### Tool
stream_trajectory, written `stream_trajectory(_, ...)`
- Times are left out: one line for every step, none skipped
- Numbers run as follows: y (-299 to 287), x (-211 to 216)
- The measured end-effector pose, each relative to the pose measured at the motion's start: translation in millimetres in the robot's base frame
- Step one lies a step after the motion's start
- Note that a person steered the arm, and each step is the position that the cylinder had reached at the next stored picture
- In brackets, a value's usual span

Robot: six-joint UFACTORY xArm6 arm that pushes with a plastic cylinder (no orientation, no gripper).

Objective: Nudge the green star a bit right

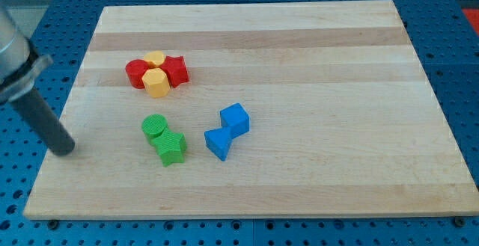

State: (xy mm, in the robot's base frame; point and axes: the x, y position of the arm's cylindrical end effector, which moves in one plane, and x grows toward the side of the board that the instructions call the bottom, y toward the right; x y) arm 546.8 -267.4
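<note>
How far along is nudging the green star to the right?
Nothing looks done yet: the green star touches the green cylinder. In hand: my tip rests on the board's left edge, well to the star's left, touching no block. Left: approach the star's left side and push it rightward, toward the blue blocks.

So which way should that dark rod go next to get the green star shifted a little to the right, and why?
Probably my tip should slide toward the view's right until it sits just left of the green star. It now rests near the board's left edge, well apart from the star. The green cylinder touches the star's upper left, so a low, level approach seems likeliest to avoid it.
</note>
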Motion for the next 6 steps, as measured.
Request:
stream_trajectory(35, 35)
stream_trajectory(76, 40)
stream_trajectory(106, 30)
stream_trajectory(118, 16)
stream_trajectory(121, 9)
stream_trajectory(131, 9)
